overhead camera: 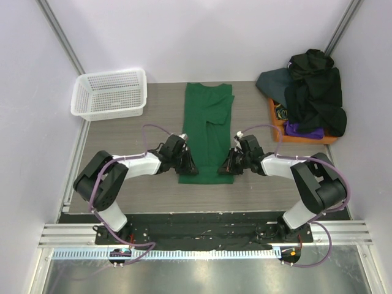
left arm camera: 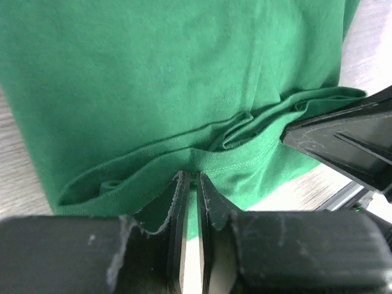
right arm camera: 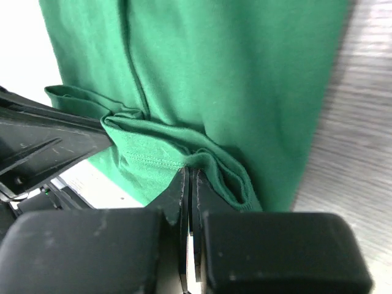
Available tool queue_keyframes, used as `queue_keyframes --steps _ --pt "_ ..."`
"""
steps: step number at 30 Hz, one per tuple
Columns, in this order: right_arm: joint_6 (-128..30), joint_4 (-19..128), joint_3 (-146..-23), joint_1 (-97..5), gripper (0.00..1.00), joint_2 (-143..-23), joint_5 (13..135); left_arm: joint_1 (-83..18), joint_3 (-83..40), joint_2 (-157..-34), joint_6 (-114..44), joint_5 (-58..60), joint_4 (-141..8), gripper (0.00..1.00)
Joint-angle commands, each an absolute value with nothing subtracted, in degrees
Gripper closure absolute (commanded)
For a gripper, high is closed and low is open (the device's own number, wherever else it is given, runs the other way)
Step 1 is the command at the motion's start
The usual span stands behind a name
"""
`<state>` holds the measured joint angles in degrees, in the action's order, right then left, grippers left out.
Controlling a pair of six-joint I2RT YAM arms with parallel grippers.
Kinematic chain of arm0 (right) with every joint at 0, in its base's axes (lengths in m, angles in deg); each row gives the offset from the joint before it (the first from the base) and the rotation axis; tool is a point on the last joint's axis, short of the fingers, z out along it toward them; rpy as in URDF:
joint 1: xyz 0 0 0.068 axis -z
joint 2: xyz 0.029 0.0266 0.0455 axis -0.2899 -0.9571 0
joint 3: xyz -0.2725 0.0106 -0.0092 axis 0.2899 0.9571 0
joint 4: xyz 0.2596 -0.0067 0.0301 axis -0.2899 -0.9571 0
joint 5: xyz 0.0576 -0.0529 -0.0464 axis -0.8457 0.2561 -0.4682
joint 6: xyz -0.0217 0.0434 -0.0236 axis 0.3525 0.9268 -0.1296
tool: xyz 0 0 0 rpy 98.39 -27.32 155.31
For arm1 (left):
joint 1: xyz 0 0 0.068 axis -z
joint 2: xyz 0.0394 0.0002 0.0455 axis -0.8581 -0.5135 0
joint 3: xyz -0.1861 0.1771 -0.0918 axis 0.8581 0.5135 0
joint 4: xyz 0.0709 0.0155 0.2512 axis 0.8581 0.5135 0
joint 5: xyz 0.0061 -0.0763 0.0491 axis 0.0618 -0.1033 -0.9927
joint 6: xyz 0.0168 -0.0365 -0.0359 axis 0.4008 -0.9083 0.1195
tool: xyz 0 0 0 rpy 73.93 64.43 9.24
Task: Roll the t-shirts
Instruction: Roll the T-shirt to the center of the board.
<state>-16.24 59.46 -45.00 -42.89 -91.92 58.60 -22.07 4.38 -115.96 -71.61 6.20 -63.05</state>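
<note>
green t-shirt [overhead camera: 207, 131] hem pinched in left gripper [left arm camera: 190, 180] and right gripper [right arm camera: 187, 174] jaws, nearly closed.

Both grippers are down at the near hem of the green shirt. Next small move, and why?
Probably lift the hem a little and turn it over toward the far end to start the roll. The plain dark green cotton t-shirt lies folded into a long strip, and the left gripper and right gripper each look closed on its bunched near edge, one per corner.
</note>
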Motion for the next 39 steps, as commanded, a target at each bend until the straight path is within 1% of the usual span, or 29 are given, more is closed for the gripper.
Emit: queue_keyframes --steps 1,7,8,10,11,12,14,15,17,18,19,20,22,26,28,30,31,32,39 --pt "-19.7 59.1 -44.9 -40.9 0.99 -93.1 62.2 -23.7 6.0 -116.3 -71.0 -0.6 -61.9 0.85" --pt "-22.1 55.5 -43.8 -37.6 0.99 -90.3 64.2 -24.3 8.6 -112.7 -69.9 -2.9 -62.7 0.85" --pt "-22.3 53.5 -43.9 -37.4 0.99 -88.1 64.9 -24.3 8.9 -111.6 -69.6 -3.2 -62.5 0.85" --pt "-23.0 51.1 -44.8 -37.3 0.98 -85.9 65.8 -24.3 8.9 -108.4 -68.7 -5.1 -61.4 0.79" --pt "-23.6 50.2 -45.4 -37.4 0.95 -84.8 65.8 -24.3 8.6 -107.4 -68.1 -5.7 -60.0 0.76" --pt "-23.9 47.8 -46.2 -37.3 0.89 -83.1 65.9 -24.3 8.4 -106.4 -67.7 -6.5 -59.0 0.75" --pt "-25.2 45.3 -48.7 -37.4 0.83 -81.4 66.4 -24.3 7.3 -103.2 -66.7 -6.5 -56.3 0.71" --pt "-25.7 42.6 -49.5 -37.4 0.77 -79.6 67.1 -24.3 7.0 -102.1 -66.5 -8.3 -55.3 0.70" --pt "-26.7 40.3 -50.4 -37.4 0.68 -77.6 69.6 -24.2 7.3 -98.1 -65.7 -10.3 -52.5 0.69" --pt "-27.3 38.5 -50.3 -37.5 0.60 -75.3 70.5 -24.0 7.7 -96.7 -65.4 -11.1 -51.4 0.68" --pt "-27.8 38.1 -49.3 -37.8 0.57 -74.2 70.8 -23.9 8.4 -95.2 -65.0 -12.7 -50.0 0.66" --pt "-28.2 38.0 -48.7 -38.0 0.55 -72.8 70.8 -23.9 10.4 -92.3 -64.2 -12.9 -49.8 0.63" --pt "-29.0 37.5 -46.7 -39.8 0.54 -69.9 71.9 -23.9 12.8 -90.0 -63.2 -12.6 -50.2 0.59" --pt "-29.1 38.4 -43.9 -45.9 0.54 -67.4 80.4 -23.5 19.4 -86.7 -61.7 -10.6 -53.0 0.49" --pt "-28.9 38.1 -42.8 -46.6 0.56 -67.5 81.3 -23.4 21.1 -85.7 -60.9 -9.4 -55.4 0.47" --pt "-28.1 39.0 -42.0 -47.2 0.56 -67.7 81.2 -23.4 23.1 -85.1 -60.5 -8.3 -57.1 0.46" --pt "-27.2 38.9 -41.8 -47.4 0.54 -67.9 81.6 -23.3 23.6 -85.1 -60.4 -8.1 -58.5 0.46" --pt "-26.6 38.4 -41.9 -47.6 0.53 -69.1 84.1 -23.3 23.8 -85.3 -60.4 -8.4 -58.9 0.46" --pt "-26.5 41.1 -41.3 -48.9 0.60 -74.2 83.4 -23.3 23.6 -89.3 -60.6 -7.2 -62.0 0.48"
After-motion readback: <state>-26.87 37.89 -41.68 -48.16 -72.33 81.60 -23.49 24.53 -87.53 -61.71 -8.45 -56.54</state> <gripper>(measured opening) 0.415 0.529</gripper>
